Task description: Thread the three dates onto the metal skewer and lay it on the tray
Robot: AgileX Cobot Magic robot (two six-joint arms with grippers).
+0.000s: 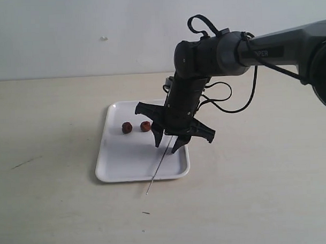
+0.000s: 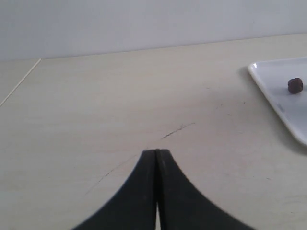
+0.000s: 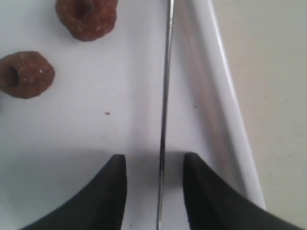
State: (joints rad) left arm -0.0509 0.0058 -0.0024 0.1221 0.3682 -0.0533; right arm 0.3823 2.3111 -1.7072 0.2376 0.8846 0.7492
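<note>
The white tray [image 1: 113, 166] lies mid-table. Two dates [image 1: 127, 127] [image 1: 145, 126] rest on its far part; the third is not visible. Both show in the right wrist view [image 3: 86, 17] [image 3: 25, 74], each with a hole. The metal skewer [image 1: 158, 167] lies slanted, its tip poking past the tray's front rim. My right gripper [image 1: 168, 144] hangs open just above the tray, a finger on each side of the skewer [image 3: 165, 96], not touching it. My left gripper [image 2: 157, 152] is shut on nothing, over bare table, left of the tray corner [image 2: 276, 93], where one date [image 2: 295, 85] shows.
The beige table [image 1: 52, 158] runs out on all sides of the tray, with a pale wall [image 1: 68, 29] behind it. Thin scratch marks [image 2: 177, 129] cross the table ahead of the left gripper. The right arm's black cables [image 1: 242, 100] loop above the tray's right side.
</note>
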